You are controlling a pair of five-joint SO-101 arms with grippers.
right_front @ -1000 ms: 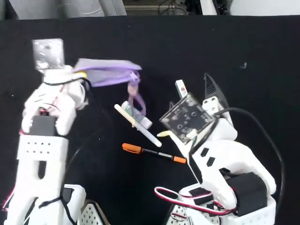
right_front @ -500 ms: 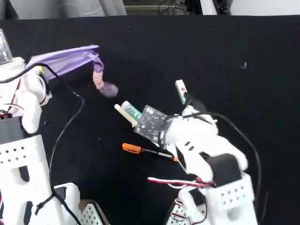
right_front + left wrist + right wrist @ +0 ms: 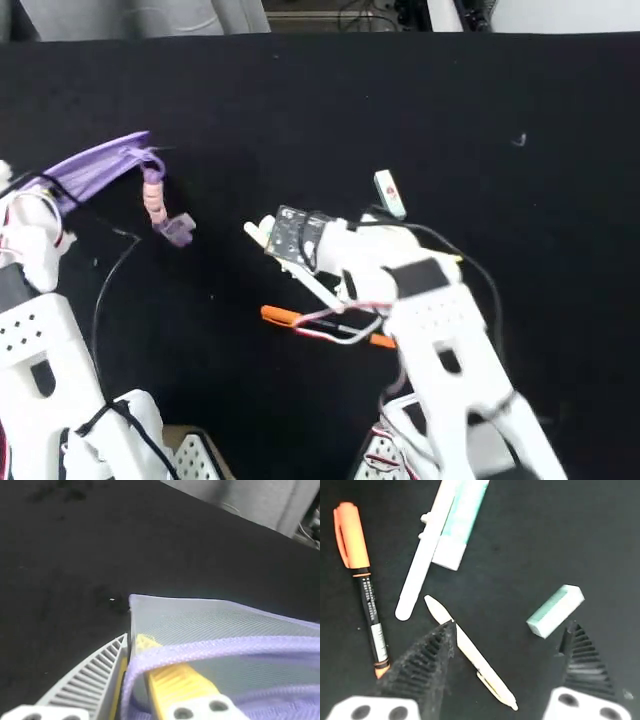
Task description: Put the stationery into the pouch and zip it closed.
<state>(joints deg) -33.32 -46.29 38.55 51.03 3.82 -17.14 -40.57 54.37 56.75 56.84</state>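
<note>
Near the left edge of the black table (image 3: 480, 90), the left gripper (image 3: 131, 677) is clamped on the purple mesh pouch (image 3: 98, 167). At table centre, the right gripper (image 3: 510, 626) is spread wide above 5 loose items: orange marker (image 3: 351, 535), white pen (image 3: 420, 572), white-and-mint stick, cream pen (image 3: 467, 652), mint rectangular eraser (image 3: 555, 611).

- Finding: a robotics lab bench.
- Table (image 3: 500, 100) is covered edge to edge with black cloth.
- Two white plastic arms stand on it, the left arm (image 3: 35, 330) at 8 o'clock and the right arm (image 3: 440, 340) at 5 o'clock.
- The right arm carries loose wires (image 3: 340, 337) and a bare circuit board (image 3: 292, 238).
- Cables (image 3: 370, 15) lie beyond the table at 12 o'clock, and a grey drape (image 3: 140, 15) hangs at 11 o'clock.
</note>
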